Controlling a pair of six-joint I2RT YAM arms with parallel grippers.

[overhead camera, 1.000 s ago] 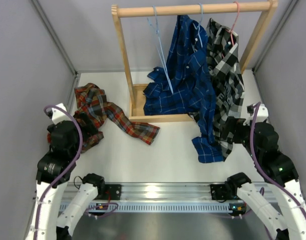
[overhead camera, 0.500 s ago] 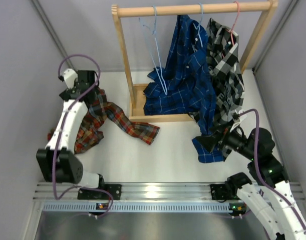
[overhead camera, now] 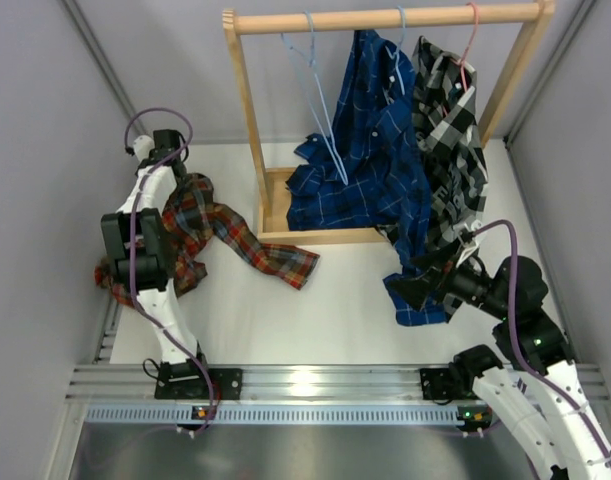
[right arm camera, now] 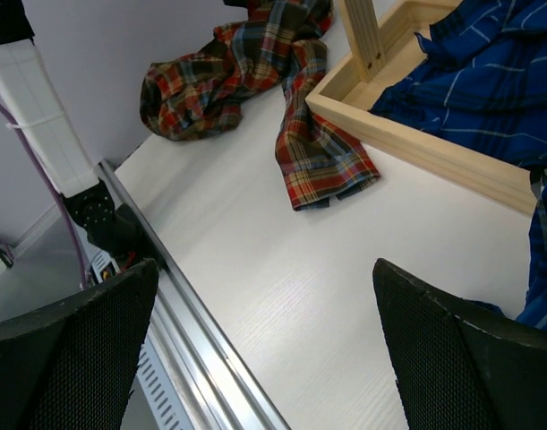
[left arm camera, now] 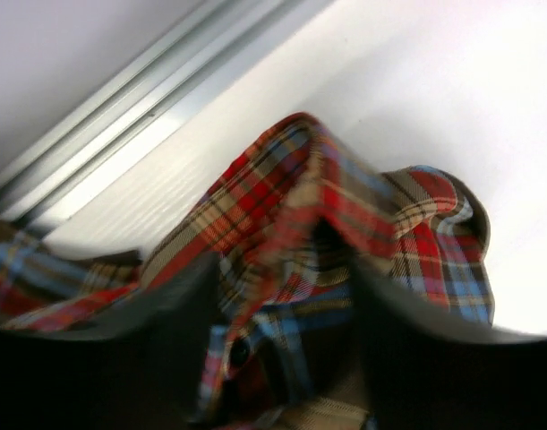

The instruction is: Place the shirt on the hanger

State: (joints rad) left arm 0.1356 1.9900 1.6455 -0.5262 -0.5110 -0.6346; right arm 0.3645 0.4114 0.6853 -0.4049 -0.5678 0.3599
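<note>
The red-orange plaid shirt [overhead camera: 200,225] lies crumpled on the white table at the left; it also shows in the right wrist view as the shirt [right arm camera: 246,54]. My left gripper [overhead camera: 178,180] points down onto its far end. In the left wrist view the left gripper [left arm camera: 282,296] straddles a raised fold of the shirt [left arm camera: 345,206], its jaws half closed with cloth filling the gap; the picture is blurred. The light-blue wire hanger [overhead camera: 320,110] hangs empty on the rail. My right gripper [overhead camera: 417,285] hovers open over the navy plaid shirt's lower end at the right, the right gripper [right arm camera: 264,340] holding nothing.
A wooden rack [overhead camera: 247,130] stands at the back with a tray base [right arm camera: 416,148]. On it hang a navy plaid shirt [overhead camera: 370,150] and a black-and-white plaid shirt [overhead camera: 450,160] on a pink hanger [overhead camera: 469,45]. Grey walls close in left and right. A metal rail [overhead camera: 305,385] runs along the near edge.
My left arm reached from near its base out to the far end of the shirt, and its jaws have narrowed around a fold. The right arm tipped forward, staying open.
</note>
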